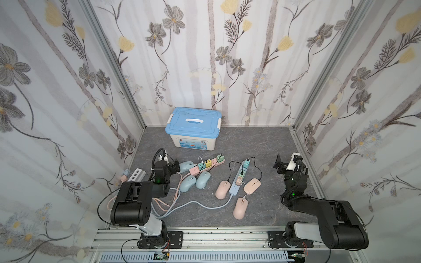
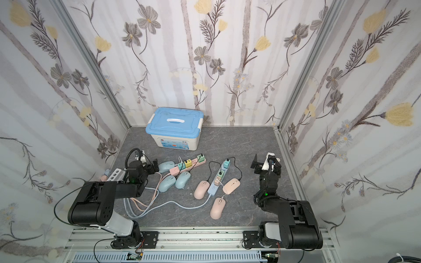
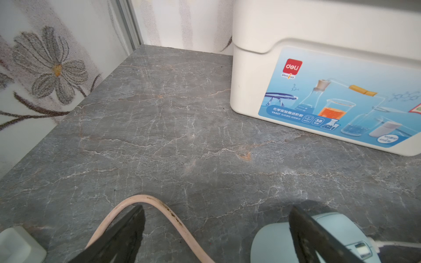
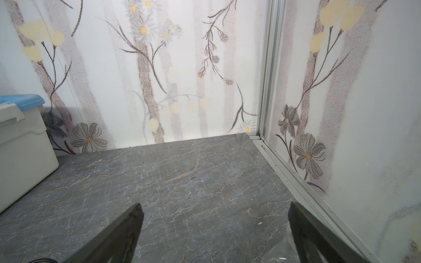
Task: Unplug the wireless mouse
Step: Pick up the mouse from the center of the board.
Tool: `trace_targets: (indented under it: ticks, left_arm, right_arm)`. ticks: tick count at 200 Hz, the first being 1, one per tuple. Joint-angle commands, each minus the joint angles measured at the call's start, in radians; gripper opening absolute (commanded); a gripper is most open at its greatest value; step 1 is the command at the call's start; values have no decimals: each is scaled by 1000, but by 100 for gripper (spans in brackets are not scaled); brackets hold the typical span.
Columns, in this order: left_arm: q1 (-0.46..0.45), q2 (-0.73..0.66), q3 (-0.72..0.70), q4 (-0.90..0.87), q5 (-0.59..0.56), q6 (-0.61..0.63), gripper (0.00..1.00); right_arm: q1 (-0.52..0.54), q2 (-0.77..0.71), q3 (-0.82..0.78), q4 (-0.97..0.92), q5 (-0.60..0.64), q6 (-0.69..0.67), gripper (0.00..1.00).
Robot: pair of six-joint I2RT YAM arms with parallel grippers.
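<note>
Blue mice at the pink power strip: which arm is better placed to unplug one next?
Probably the left. The left gripper, open, sits right beside a blue mouse and near the pink power strip; the right gripper, also open, is beyond the blue power strip.

A white box (image 1: 193,137) with a blue lid (image 1: 182,127) sits at the back of the gray counter (image 1: 257,141), close to the back wall (image 1: 250,68). A picture of glass bottles (image 3: 337,102) is on its front. The walls show flowers (image 1: 174,19).
</note>
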Motion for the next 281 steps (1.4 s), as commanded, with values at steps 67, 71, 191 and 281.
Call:
trace_targets:
  ticks: [67,71,191,281]
  left_arm:
    - [5,-2,6,15,4,8,100]
    - [4,-2,6,14,4,7,100]
    - [2,-2,6,15,1,7,100]
    - [2,-121,105,-253,-3,5,100]
  right_arm:
    - [1,0,5,13,-4,-12,99]
    - [0,0,6,13,-5,-12,99]
    - [1,0,6,12,-5,-12,99]
    - [-1,-101,108,-264,-9,-5,99]
